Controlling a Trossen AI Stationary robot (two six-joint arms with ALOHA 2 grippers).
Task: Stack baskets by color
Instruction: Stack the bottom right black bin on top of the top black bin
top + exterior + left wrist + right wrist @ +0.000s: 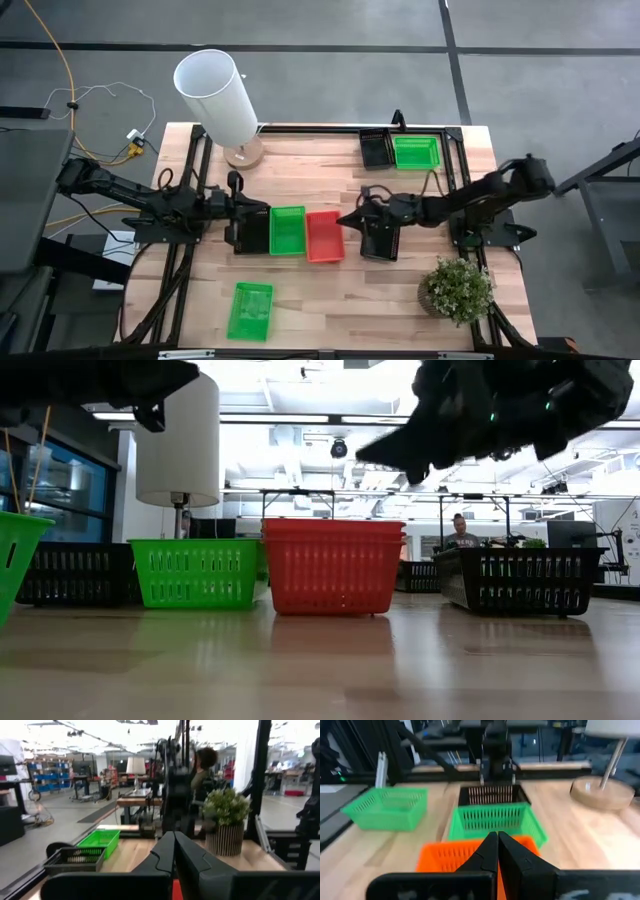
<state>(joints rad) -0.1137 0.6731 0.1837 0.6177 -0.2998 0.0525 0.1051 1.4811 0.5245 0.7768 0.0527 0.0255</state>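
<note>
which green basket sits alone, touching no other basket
The green basket near the table's front edge, on the left arm's side. The other two greens each sit against a neighbouring basket: one in the middle row, one at the back beside a black one.

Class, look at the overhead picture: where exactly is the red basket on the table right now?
In the high view the red basket sits near the table's middle, directly beside a green basket on its left, with the right gripper just to its right.

Red basket stack (332, 565) sitting center on desk (320, 660), green basket (197, 572) touching its side. Black basket (520, 580) standing apart. White lamp shade (178, 440) rising behind. Right tool (385, 455) hovering overhead, fingers pinched together.
</note>
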